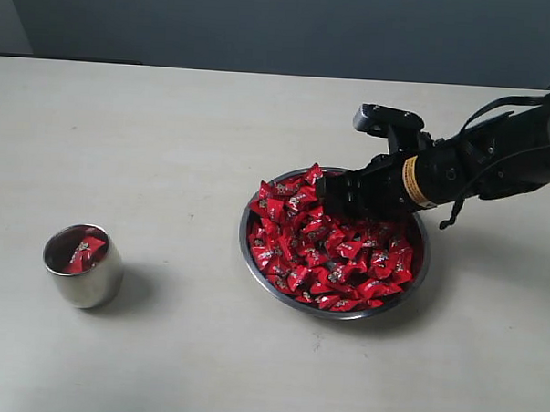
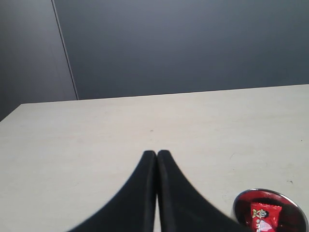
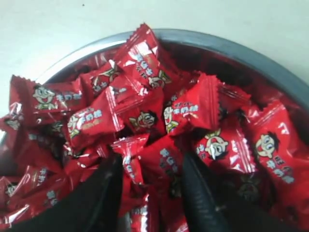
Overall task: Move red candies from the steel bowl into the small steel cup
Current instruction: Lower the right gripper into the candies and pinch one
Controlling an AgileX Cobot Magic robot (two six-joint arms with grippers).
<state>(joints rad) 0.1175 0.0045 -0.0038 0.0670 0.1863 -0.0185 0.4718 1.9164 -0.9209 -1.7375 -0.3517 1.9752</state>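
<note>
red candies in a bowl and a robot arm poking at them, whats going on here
The right gripper is down in the steel bowl, its jaws open and straddling a few of the red candies heaped there, with nothing clamped yet. The small steel cup stands apart on the table with at least one of them inside. The left gripper is shut and empty, raised well above the table.

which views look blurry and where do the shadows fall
Exterior view: sharp, soft shadows lie right of the small polished steel cup and the wide steel bowl. Right wrist view: shiny red foil-wrapped candies crisp at centre, the black right tool blurred close to the lens. Left wrist view: black left tool slightly soft.
</note>
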